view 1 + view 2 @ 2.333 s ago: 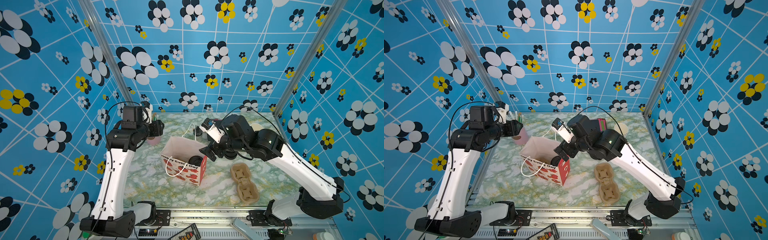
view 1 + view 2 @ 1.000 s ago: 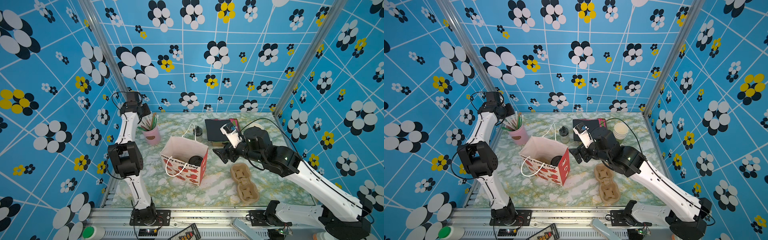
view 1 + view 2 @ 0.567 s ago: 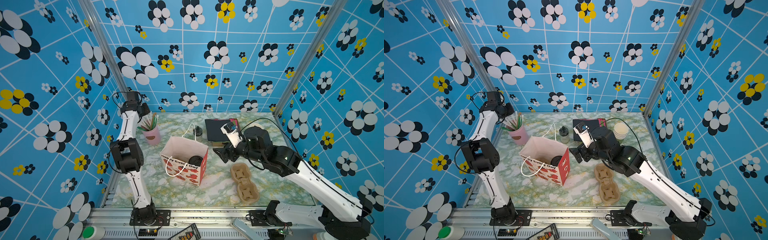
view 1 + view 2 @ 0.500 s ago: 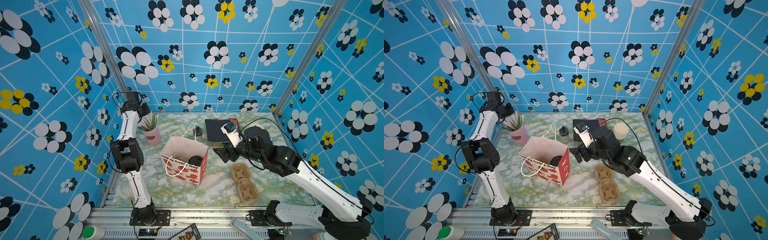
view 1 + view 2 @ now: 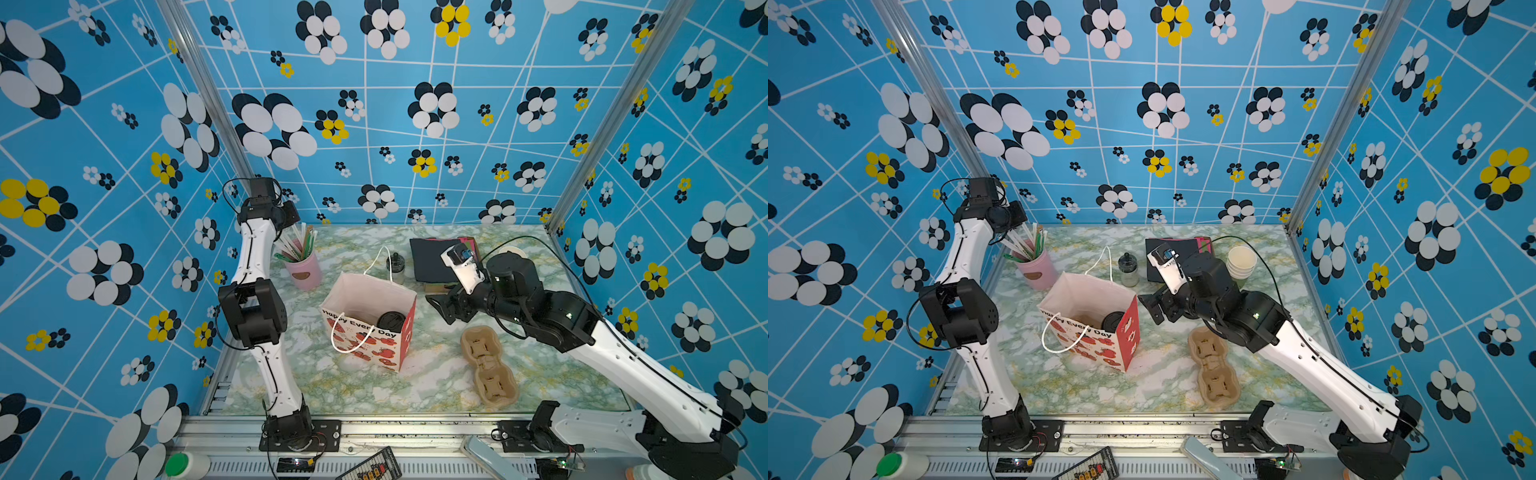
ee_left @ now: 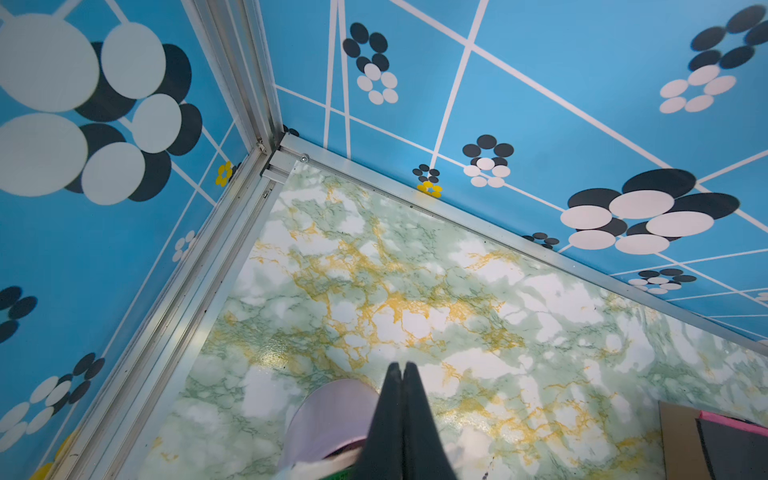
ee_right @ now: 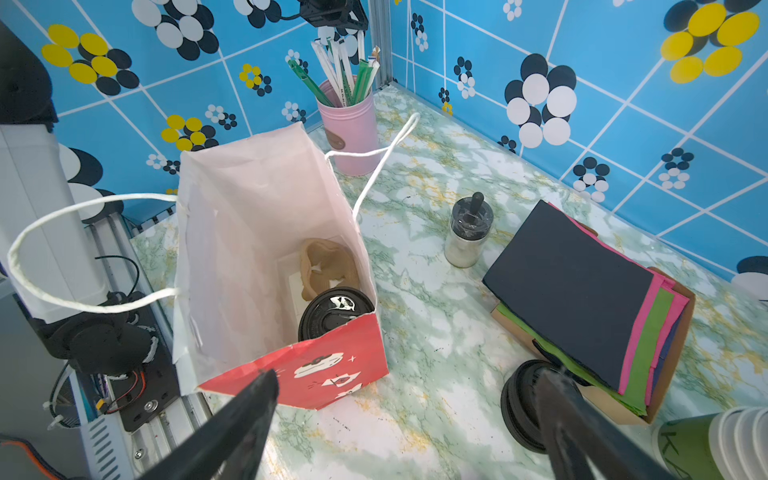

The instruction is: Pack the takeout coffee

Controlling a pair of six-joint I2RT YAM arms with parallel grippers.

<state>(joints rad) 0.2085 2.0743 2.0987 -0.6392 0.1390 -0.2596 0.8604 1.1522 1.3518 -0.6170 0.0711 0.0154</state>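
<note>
Takeout coffee cup (image 7: 334, 309) sits lid-up inside the paper bag (image 7: 249, 199) at desk (image 5: 374, 395) centre; likely light, thin-walled, crushable, so grip the sidewall just under the lid; right end effector (image 7: 405, 374) released beside bag, left end effector (image 6: 402, 365) clenched on a straw.

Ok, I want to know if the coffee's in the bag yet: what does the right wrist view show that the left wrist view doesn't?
Right wrist only: the open right gripper, the bag with the coffee and a carrier inside, the shaker, lid stack and cup stack. Left wrist only: the left gripper, its jaws pressed together, a straw between them. Both: the pink cup, the paper stack, the table and its corner post.
</note>
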